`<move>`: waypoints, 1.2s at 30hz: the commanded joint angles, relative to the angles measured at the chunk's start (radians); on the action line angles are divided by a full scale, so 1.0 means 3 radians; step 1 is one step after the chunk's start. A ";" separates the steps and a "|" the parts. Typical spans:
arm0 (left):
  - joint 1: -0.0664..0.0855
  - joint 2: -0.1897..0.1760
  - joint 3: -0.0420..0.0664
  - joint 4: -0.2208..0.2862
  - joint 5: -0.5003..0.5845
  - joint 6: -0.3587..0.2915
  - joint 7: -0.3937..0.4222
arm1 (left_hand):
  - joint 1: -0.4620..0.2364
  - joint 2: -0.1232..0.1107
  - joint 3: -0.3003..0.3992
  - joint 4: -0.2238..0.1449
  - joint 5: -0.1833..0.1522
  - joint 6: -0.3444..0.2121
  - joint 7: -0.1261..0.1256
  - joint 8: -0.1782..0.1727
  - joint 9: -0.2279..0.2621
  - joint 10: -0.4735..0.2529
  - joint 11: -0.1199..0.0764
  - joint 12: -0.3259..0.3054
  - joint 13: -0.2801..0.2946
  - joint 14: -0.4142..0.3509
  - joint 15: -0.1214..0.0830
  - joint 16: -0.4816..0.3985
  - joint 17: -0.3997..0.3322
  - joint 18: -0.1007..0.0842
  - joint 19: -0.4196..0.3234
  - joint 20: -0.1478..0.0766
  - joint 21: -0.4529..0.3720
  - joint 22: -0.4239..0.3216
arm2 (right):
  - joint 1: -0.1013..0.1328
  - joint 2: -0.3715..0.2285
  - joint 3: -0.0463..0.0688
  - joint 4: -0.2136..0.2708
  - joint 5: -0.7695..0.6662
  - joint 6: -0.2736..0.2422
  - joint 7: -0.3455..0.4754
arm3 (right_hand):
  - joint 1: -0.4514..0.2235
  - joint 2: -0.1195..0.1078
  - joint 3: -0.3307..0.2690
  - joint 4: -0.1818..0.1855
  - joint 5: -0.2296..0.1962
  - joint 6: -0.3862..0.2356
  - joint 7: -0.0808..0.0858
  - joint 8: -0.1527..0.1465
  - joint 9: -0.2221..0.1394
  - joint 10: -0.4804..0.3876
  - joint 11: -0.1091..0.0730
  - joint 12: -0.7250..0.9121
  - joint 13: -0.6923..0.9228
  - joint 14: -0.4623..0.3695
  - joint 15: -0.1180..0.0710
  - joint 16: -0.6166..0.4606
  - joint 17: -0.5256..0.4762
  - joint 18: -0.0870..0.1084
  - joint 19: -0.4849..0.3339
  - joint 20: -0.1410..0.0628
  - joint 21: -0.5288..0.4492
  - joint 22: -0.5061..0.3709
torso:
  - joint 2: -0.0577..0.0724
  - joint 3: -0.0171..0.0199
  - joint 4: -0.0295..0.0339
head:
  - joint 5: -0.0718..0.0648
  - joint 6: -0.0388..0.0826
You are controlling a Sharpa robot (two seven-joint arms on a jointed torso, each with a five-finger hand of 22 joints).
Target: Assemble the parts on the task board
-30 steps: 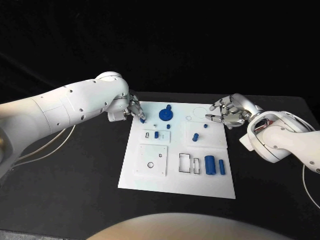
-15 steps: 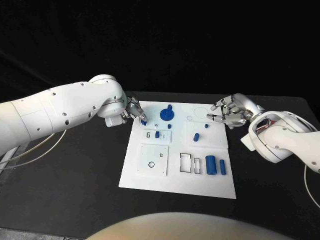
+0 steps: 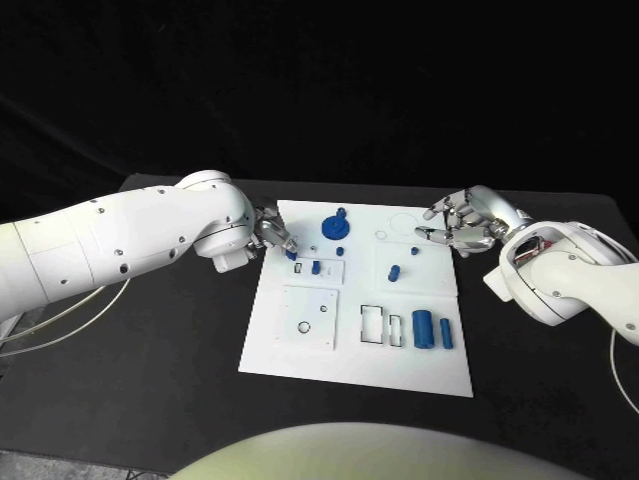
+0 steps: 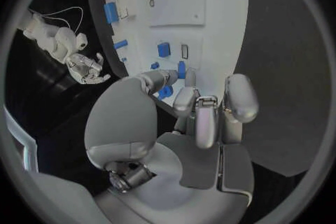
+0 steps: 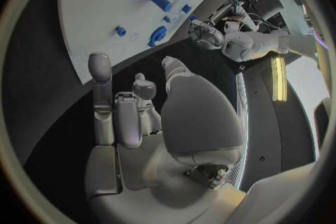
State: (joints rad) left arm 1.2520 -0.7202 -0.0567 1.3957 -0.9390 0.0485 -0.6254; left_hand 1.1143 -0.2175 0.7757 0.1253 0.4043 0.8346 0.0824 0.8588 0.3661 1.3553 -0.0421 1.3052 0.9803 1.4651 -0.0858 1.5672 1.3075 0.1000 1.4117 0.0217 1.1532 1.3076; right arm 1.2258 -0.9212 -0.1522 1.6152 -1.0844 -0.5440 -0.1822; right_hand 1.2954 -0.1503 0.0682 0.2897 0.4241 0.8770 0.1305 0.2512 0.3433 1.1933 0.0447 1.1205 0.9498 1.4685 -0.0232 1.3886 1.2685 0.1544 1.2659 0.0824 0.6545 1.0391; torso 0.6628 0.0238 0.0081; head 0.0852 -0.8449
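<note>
Fingers of L hand curled in at the far-left corner of the task board, tips pinching what looks like a small blue part in the left wrist view; can't tell how firm the hold is. R hand hovers off the board's far-right edge, fingers loosely apart, holding nothing. On the board: blue gear at far centre, short peg mid-board, two blue cylinders near the front-right slots. Risks, as I judge them: the pinch looks shallow, so the part may twist or drop before reaching its recess; L knuckles sit near the gear and could nudge it; a tilted insert would jam.
</note>
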 commanded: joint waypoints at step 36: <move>-0.0110 0.0054 -0.0028 0.0118 -0.0497 0.0067 -0.0062 | -0.0084 -0.0029 0.0569 -0.0544 0.0125 0.0230 -0.0181 0.0015 0.0646 0.0046 -0.0006 0.0010 0.0019 0.0352 -0.0031 0.0012 0.0878 -0.0049 0.0010 -0.0016 0.0031 0.0505 | -0.0002 -0.0003 0.0000 0.0005 -0.0035 0.0026 0.0033 | 0.0028 -0.0009 0.0021 0.0004 0.0014 -0.0018 -0.0003 0.0008 0.0006 -0.0022 0.0008 -0.0008 -0.0003 0.0076 -0.0007 -0.0016 -0.0003 0.0029 0.0014 -0.0005 -0.0013 -0.0002 | 0.0008 0.0000 -0.0005 | -0.0010 -0.0030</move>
State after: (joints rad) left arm 1.2207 -0.7056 -0.0635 1.4278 -1.0692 0.0298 -0.6325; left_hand 1.0907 -0.2331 0.7989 0.1020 0.4371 0.8478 0.0764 0.8563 0.3668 1.3603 -0.0445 1.3050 0.9851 1.4675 -0.0881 1.5672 1.3074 0.1001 1.4116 0.0217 1.1569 1.3074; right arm 1.2258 -0.9221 -0.1521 1.6154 -1.0847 -0.5439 -0.1799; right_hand 1.2954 -0.1503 0.0682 0.2897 0.4241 0.8770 0.1305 0.2513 0.3440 1.1933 0.0447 1.1206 0.9498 1.4685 -0.0232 1.3886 1.2685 0.1545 1.2659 0.0824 0.6545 1.0392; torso 0.6647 0.0240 0.0058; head 0.0827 -0.8524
